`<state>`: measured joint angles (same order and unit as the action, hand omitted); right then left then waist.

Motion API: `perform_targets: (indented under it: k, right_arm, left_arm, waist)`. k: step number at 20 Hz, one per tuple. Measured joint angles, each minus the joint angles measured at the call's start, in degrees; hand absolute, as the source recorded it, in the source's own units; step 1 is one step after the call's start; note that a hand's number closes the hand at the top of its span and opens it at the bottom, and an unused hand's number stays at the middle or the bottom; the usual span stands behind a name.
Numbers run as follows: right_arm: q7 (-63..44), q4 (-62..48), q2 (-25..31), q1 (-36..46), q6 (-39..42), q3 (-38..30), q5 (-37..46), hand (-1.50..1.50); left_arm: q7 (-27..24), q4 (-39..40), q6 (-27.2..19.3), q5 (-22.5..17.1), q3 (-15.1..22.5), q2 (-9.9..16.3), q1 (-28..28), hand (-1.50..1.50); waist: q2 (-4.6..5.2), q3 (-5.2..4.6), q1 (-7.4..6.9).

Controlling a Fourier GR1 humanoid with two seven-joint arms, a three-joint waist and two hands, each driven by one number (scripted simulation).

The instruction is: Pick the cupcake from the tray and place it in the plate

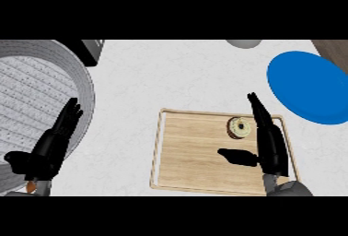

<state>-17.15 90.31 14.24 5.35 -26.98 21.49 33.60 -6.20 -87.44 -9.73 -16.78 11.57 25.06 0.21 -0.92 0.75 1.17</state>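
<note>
Wooden tray [197, 156] is lying on the white counter [170, 73], centre-right, w/ a raised pale rim round it. Cupcake [239, 127] is sitting on the tray's far right part, seen from straight above: round, tan, dark spot in the middle. It's still on the tray, not in the plate.

Right hand [270, 147] is hanging over the tray's right side, fingers [257, 108] stretched straight and pointing to the far side, thumb [234, 156] sticking out left over the wood. Hand is released, grasping nothing. Cupcake is showing just left of the fingers, near them; can't tell if they're touching it. Fingertips are reaching past the tray's far rim. Grey forearm [293, 188] is coming in at the near edge, right.

Blue plate [309, 87] is lying far right on the counter, cut off by the right edge of the view, apart from the tray, nothing on it.

Left hand [51, 147] is showing at the left, fingers straight, pointing to the far side, relaxed and holding nothing. It's overlapping the rim of a big grey round thing [34, 92] filling the far left corner, ribbed inside; can't tell what it is. Small orange bit [31, 186] showing by the left wrist.

Grey rounded obj [243, 43] is peeking in at the far edge, mostly cut off. Dark obj [88, 50] far left behind the grey round thing. Brown surface [333, 50] in the far right corner.
</note>
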Motion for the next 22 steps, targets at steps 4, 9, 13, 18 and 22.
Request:
perform_targets:
  k: [4,9,13,18,22]
  right_arm:
    - [-11.5,3.9,2.5,0.4,8.6,2.3,3.7,-1.50]
    - [-23.2,10.5,3.7,0.7,18.7,2.7,4.0,-1.50]
    - [-30.1,11.2,2.4,3.6,24.5,1.7,5.1,-1.50]
    - [-33.0,8.9,2.0,5.0,30.0,0.2,6.0,-1.50]
    - [-31.6,6.7,1.2,4.9,32.7,-2.0,6.1,-1.50]
  left_arm:
    - [-0.9,3.5,0.2,1.0,-0.4,-0.2,-0.1,0.00]
    - [-2.3,8.7,1.7,1.5,-1.8,-1.3,-2.6,0.00]
    - [-2.6,10.1,3.1,2.2,-3.1,-1.8,-3.5,0.00]
    - [-2.1,10.3,3.7,3.9,-3.8,-3.1,-3.7,0.00]
    - [-2.2,10.4,5.3,5.2,-5.3,-3.8,-3.1,0.00]
  waist:
    - [0.45,-0.55,-0.16]
    - [0.73,-0.72,-0.51]
    - [0.81,-0.73,-0.94]
    - [0.87,-0.73,-1.19]
    - [0.88,-0.74,-1.24]
